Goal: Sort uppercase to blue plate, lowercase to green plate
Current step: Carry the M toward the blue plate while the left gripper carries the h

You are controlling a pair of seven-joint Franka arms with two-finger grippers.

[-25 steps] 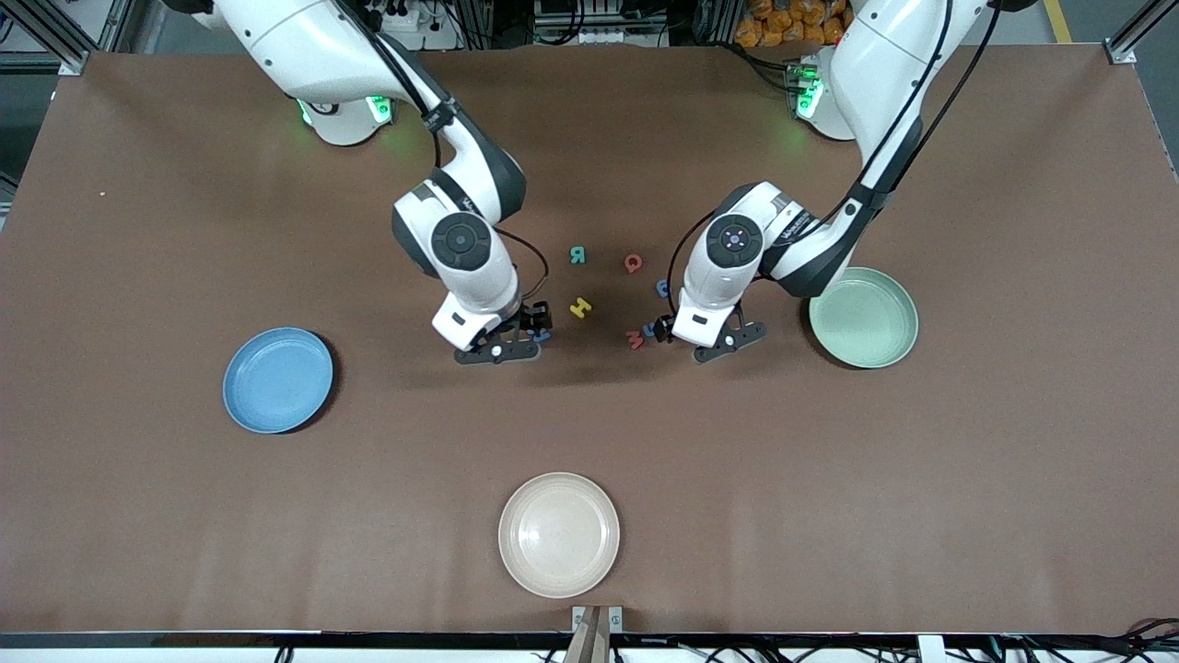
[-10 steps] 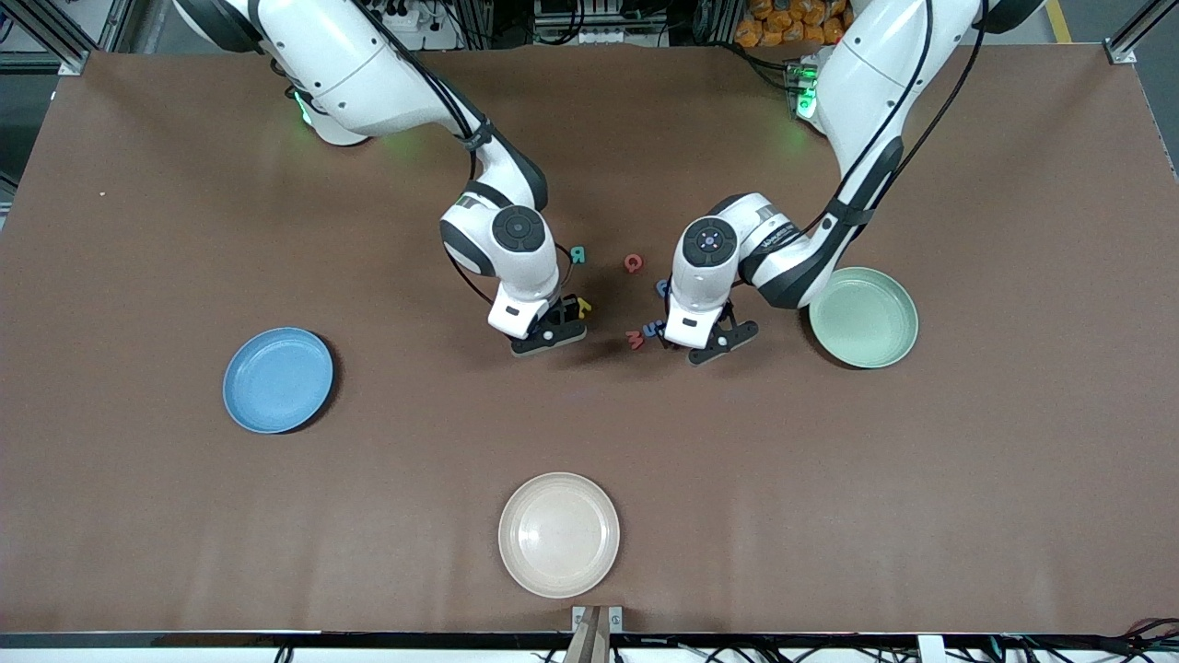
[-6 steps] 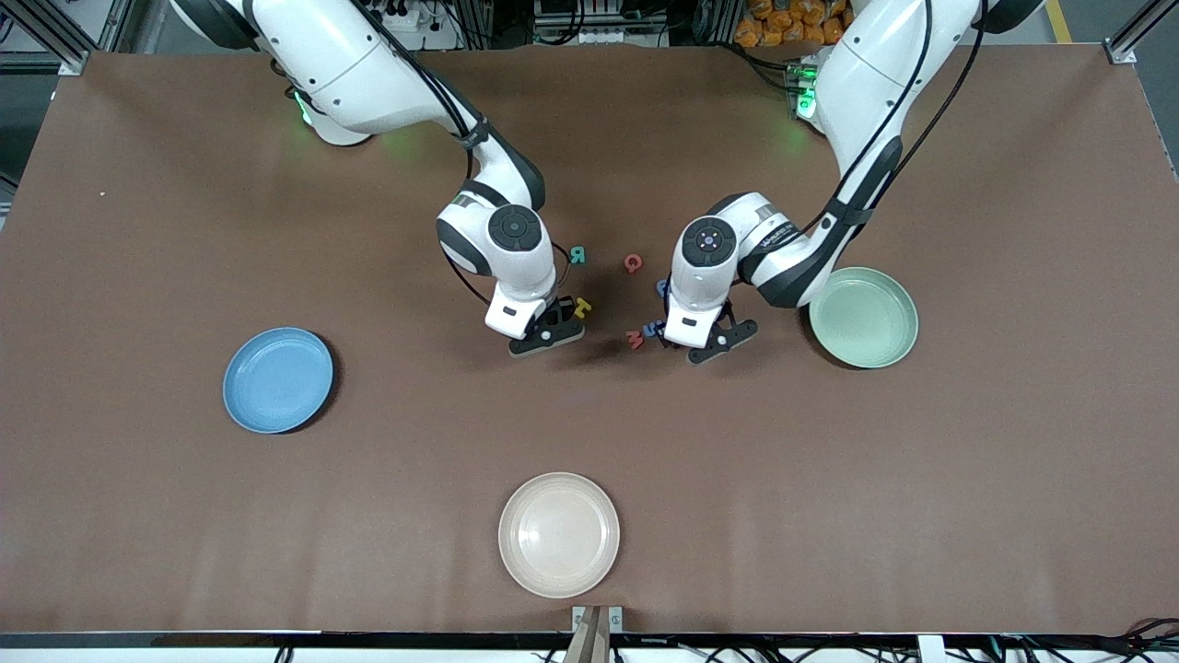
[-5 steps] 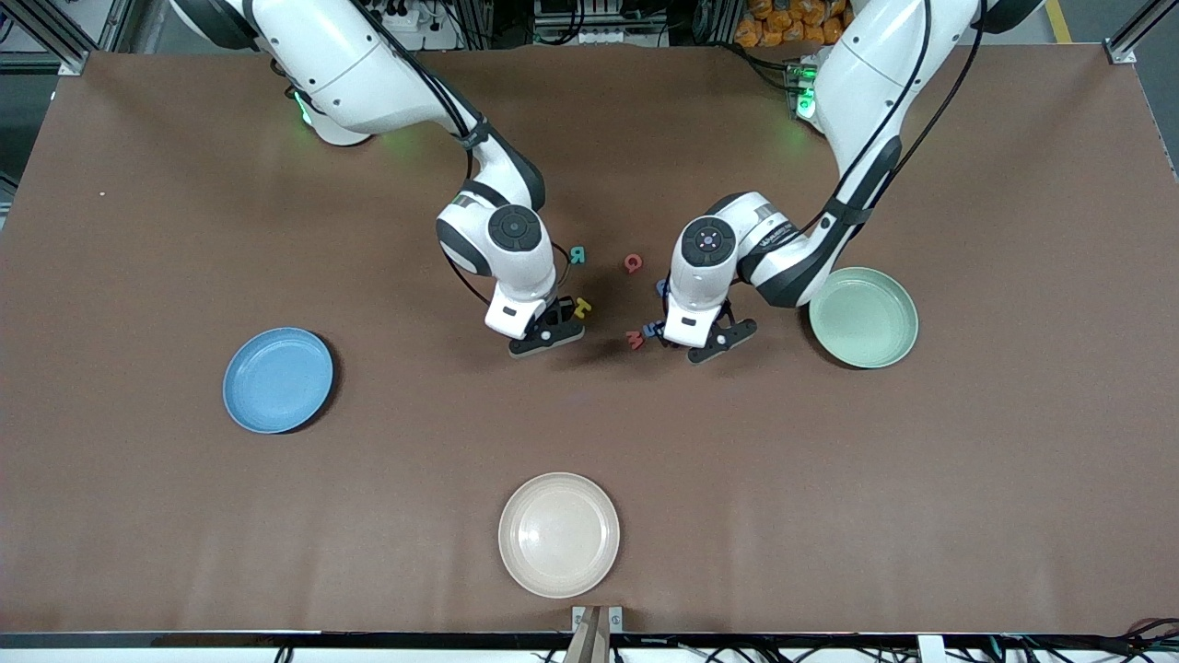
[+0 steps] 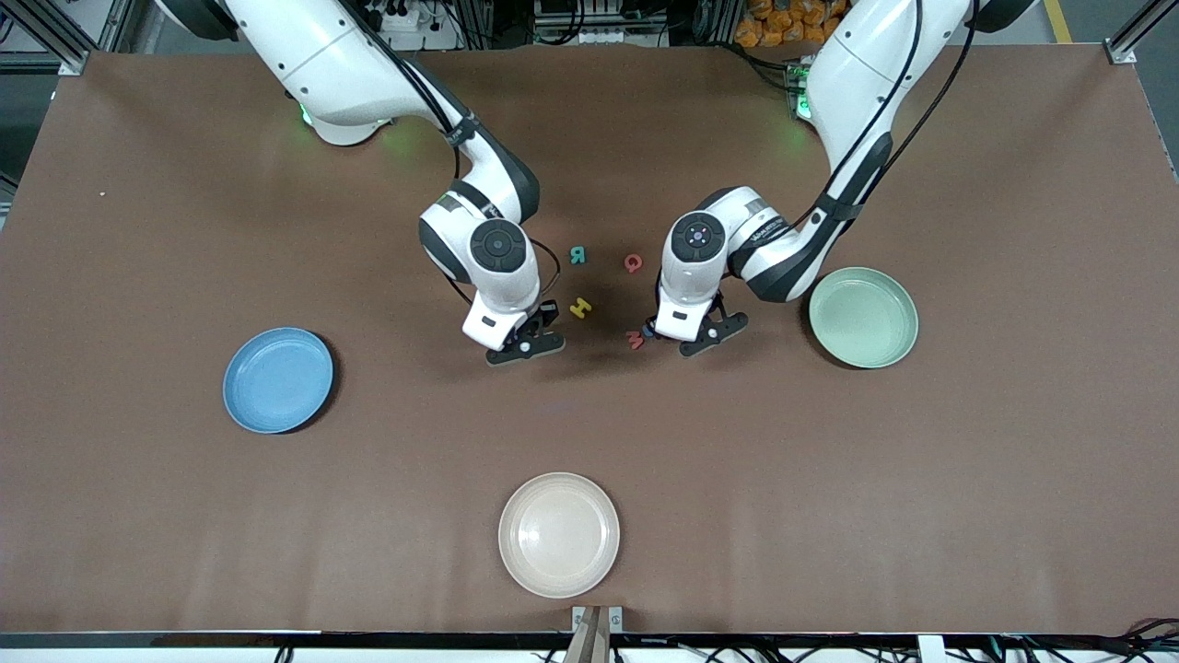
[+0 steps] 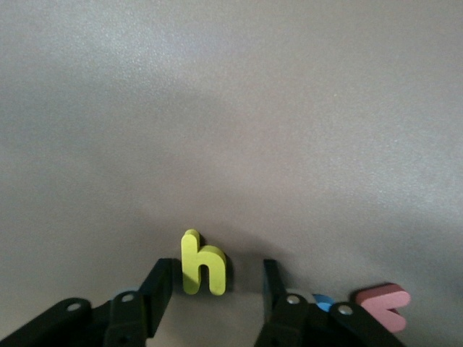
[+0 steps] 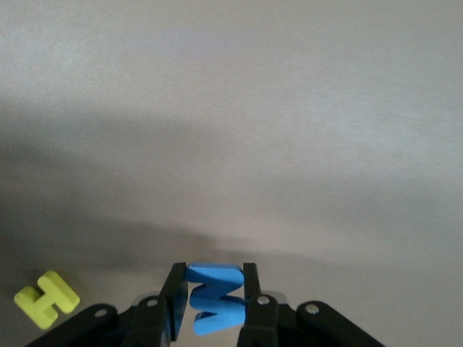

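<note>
The blue plate (image 5: 277, 379) lies toward the right arm's end of the table, well apart from the letters, and nothing is on it yet.

The right gripper (image 7: 210, 280) is over the table between this plate and the letter group. Its fingers are narrow and pinch the blue W (image 7: 213, 300) by its side edges, with the letter's flat face turned up. I cannot tell if the W is already off the table.

Beside it lie the yellow H (image 5: 580, 308), the teal R (image 5: 577, 255) and the red Q (image 5: 633, 263), all flat and apart from each other. The red m (image 5: 635, 340) is nearer to the front camera than the Q.

The left gripper (image 6: 217, 273) is low at the table, just beside the red m. Its fingers are wide, one on each side of the yellow h (image 6: 202, 267), and they do not touch it. A blue letter (image 6: 323, 300) is mostly hidden beside one finger.

The green plate (image 5: 863, 317) lies near the left arm and is also without letters.

These letters look like foam, so I judge them very light, soft and not fragile. A gentle squeeze should be enough, because a strong one could bend them. For the h, the best hold seems to be across its two legs, low and centered, so that it does not twist or pop out.
</note>
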